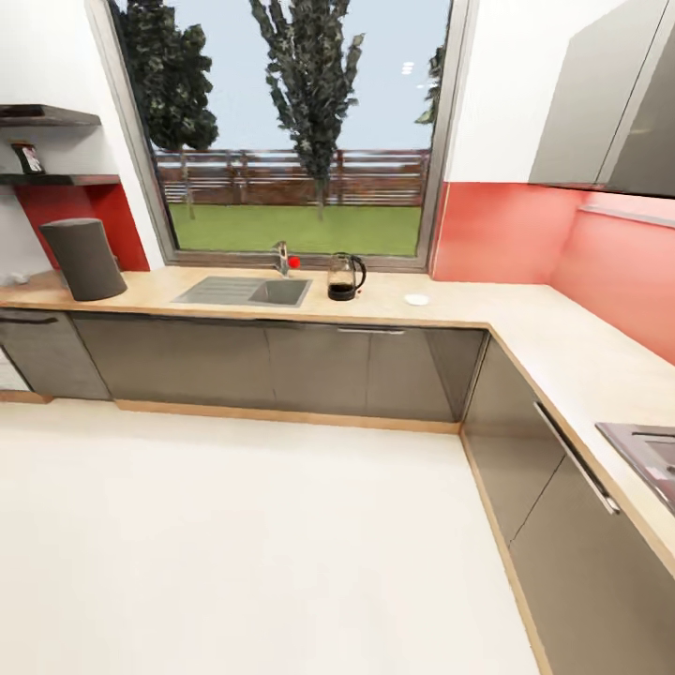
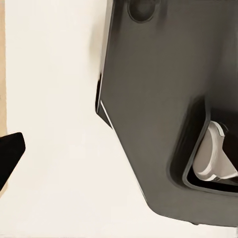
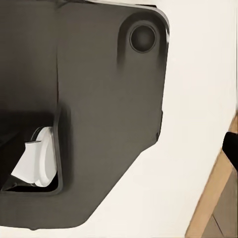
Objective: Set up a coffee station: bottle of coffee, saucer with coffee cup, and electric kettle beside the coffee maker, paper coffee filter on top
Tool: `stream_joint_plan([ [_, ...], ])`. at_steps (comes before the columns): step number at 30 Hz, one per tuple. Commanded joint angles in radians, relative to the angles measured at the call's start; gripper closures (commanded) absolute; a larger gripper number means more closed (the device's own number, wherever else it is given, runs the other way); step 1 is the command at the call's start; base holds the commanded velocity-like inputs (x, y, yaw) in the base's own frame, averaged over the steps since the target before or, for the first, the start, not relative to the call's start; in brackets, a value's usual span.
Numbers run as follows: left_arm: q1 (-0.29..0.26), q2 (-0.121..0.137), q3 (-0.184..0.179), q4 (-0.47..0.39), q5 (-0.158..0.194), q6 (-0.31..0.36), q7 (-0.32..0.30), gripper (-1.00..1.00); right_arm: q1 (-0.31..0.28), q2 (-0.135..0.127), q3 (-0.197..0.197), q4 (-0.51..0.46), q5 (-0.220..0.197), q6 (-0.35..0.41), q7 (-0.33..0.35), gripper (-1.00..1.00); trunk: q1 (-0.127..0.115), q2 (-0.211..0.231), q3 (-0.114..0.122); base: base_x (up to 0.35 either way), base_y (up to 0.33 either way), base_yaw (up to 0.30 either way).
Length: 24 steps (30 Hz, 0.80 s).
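1. Head view puts you out on the floor, well back from the counter, facing the window, so you are on your way and not yet handling anything

2. Your kettle stands on the counter at about 12 o'clock, just right of the sink; a small white disc, which I judge to be the saucer, lies near it toward 1 o'clock

3. At 10 o'clock a tall dark grey body sits on the counter's far left end; I take it for the coffee maker, so that item is already where it should be

4. On the shelf above it, at about 10 o'clock, a small dark item could be the coffee bottle, though it is too small to be sure

5. By my judgement nothing is grouped yet: kettle and saucer are well apart from the coffee maker, the bottle looks to be up on the shelf, and I cannot make out a filter or cup

6. Left wrist view looks down past the robot's dark base to the pale floor; one black fingertip pokes in at the edge, touching nothing, and I cannot tell how wide that pincer stands

7. Right wrist view gives the same base and a sliver of black fingertip near a wooden plinth; nothing is visibly held, and its opening cannot be told either
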Motion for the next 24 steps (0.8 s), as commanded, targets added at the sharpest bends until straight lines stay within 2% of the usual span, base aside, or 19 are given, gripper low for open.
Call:
stream_joint_plan([
  [1, -0.002, 0.003, 0.003, -0.002, 0.005, -0.004, 0.000, -1.00, 0.000, -0.006, -0.001, -0.001, 0.004, -0.003, 0.000, -1.00, 0.001, -0.002, -0.002, 0.000, 0.000, 0.278],
  [3, -0.008, 0.013, 0.003, -0.012, 0.005, -0.003, 0.000, -1.00, 0.000, -0.021, -0.002, -0.005, 0.003, -0.003, 0.000, -1.00, 0.001, -0.002, -0.002, 0.000, 0.000, 0.278],
  [7, -0.040, 0.049, 0.003, -0.051, 0.005, -0.001, 0.000, -1.00, 0.000, -0.050, -0.003, -0.067, 0.003, -0.002, -0.001, -1.00, 0.001, -0.002, -0.002, 0.000, 0.000, 0.278],
  [9, -0.073, 0.072, 0.003, -0.082, 0.005, 0.000, 0.000, -1.00, 0.000, -0.074, -0.003, -0.146, 0.003, -0.001, -0.001, -1.00, 0.001, -0.002, -0.002, 0.000, 0.000, 0.278],
  [12, -0.110, 0.084, 0.003, -0.113, 0.005, -0.003, -0.002, -1.00, -0.001, -0.088, -0.003, -0.237, 0.003, 0.000, 0.000, -1.00, 0.001, -0.002, -0.002, 0.000, 0.000, 0.278],
  [18, -0.210, 0.090, 0.002, -0.211, 0.003, -0.007, -0.001, -1.00, -0.002, -0.095, -0.002, -0.441, 0.002, -0.002, 0.000, -1.00, 0.001, -0.002, -0.002, 0.000, 0.000, 0.278],
  [22, -0.251, 0.091, 0.002, -0.257, 0.004, -0.005, 0.000, -1.00, -0.002, -0.094, -0.002, -0.541, 0.001, -0.003, -0.001, -1.00, 0.001, -0.002, -0.004, 0.000, 0.000, 0.259],
  [24, -0.252, 0.093, 0.002, -0.267, 0.002, -0.009, 0.000, -1.00, -0.002, -0.096, -0.005, -0.559, 0.002, -0.003, 0.001, -1.00, 0.001, -0.002, -0.004, 0.000, 0.000, 0.078],
])
